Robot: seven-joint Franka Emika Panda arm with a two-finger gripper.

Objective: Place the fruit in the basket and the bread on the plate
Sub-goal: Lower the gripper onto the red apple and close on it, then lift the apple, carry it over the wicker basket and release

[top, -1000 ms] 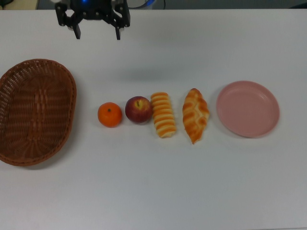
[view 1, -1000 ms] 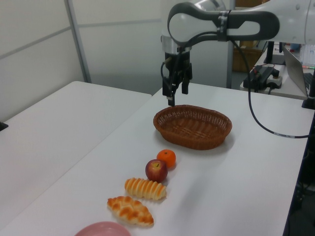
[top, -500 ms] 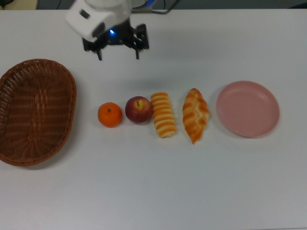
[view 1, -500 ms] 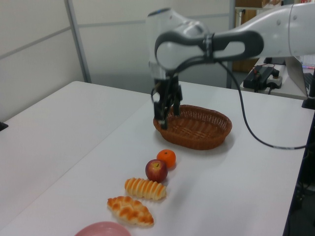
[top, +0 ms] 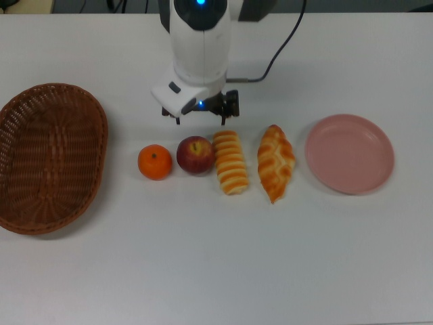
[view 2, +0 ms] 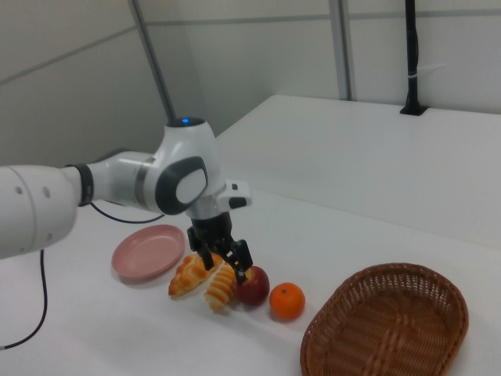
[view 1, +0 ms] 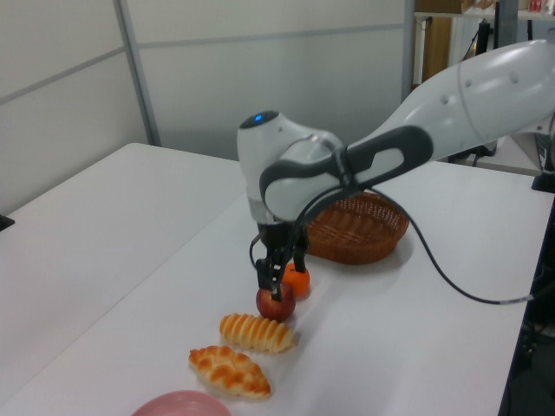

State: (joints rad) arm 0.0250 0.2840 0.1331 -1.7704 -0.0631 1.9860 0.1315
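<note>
Motion comes first: the arm has swung from the far edge above the basket (top: 51,156) to the row of food, and its gripper (top: 200,122) now hangs low just beyond the apple (top: 195,155), jaws spread wide with nothing between them, so I judge a first fruit pick is near. Basket, at the top view's left, is empty; the pink plate (top: 349,153), at the top view's right, is bare too. Between them lie the twisted pastry (top: 275,162), the spiral roll (top: 230,162), the apple touching it, and the mandarin (top: 155,162), all on the table.
</note>
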